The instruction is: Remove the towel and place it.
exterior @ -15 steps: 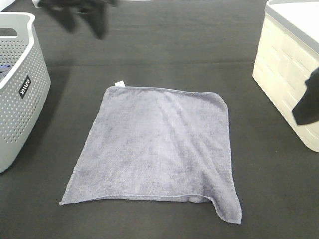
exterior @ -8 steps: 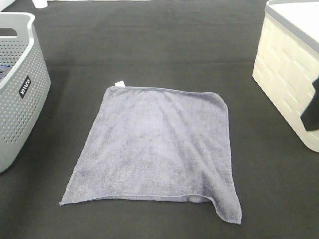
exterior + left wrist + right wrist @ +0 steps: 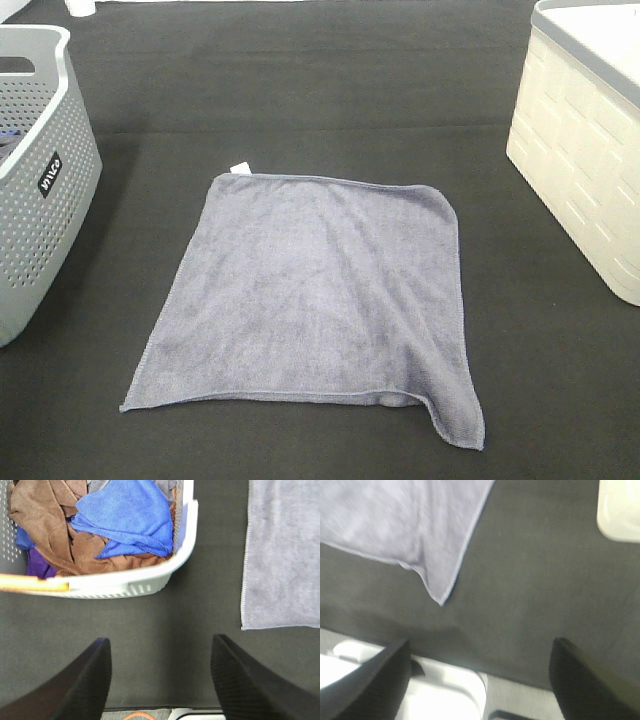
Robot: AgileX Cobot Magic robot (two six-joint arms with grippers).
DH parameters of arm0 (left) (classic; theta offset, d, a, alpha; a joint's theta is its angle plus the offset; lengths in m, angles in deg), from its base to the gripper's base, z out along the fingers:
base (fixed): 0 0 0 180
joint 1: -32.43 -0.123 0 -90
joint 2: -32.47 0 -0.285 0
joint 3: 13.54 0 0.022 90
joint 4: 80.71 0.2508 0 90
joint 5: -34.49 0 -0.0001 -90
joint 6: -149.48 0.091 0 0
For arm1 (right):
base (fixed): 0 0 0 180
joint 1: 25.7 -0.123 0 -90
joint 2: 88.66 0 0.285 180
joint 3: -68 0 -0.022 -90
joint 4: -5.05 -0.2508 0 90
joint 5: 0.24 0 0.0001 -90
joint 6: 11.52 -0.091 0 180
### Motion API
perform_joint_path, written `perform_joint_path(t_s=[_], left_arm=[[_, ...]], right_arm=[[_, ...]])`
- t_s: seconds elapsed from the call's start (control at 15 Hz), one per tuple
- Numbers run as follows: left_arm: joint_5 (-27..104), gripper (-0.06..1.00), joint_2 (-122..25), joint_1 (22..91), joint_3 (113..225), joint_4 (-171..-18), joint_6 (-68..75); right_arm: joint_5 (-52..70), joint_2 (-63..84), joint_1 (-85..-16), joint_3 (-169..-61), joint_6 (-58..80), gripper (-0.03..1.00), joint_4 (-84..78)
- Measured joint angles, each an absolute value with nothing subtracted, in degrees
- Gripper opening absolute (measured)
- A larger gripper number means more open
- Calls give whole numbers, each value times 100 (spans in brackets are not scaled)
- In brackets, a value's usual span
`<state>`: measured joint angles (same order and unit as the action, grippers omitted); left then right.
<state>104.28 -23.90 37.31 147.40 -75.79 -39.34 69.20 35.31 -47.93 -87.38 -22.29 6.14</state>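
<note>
1. Mat (image 3: 300, 90), black, one, carries everything.
2. One cream bin (image 3: 580, 150) at its right edge.
3. One grey basket (image 3: 45, 200), label not clearly readable, left edge.
4. One towel (image 3: 310, 300) flat mid-mat.
5. Left gripper (image 3: 160, 675) and right gripper (image 3: 480, 675): jaws apart, empty.

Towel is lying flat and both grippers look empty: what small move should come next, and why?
Probably bring the right gripper down toward the towel's near corner. Its jaws stand open and empty above the black mat, and that corner lies close by, apart from the grey basket.

basket (image 3: 40, 190): cropped at frame edge | box (image 3: 580, 150): cropped | right wrist view: blurred, towel (image 3: 405, 535) hem perhaps indistinct
</note>
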Motion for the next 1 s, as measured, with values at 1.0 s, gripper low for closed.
perform_joint_path(t_s=[1.0], left_arm=[[10445,56,2171,3731,12396,-7120,-3705]], right_arm=[[6358,7731,-4793,-6401,-1599,68,803]])
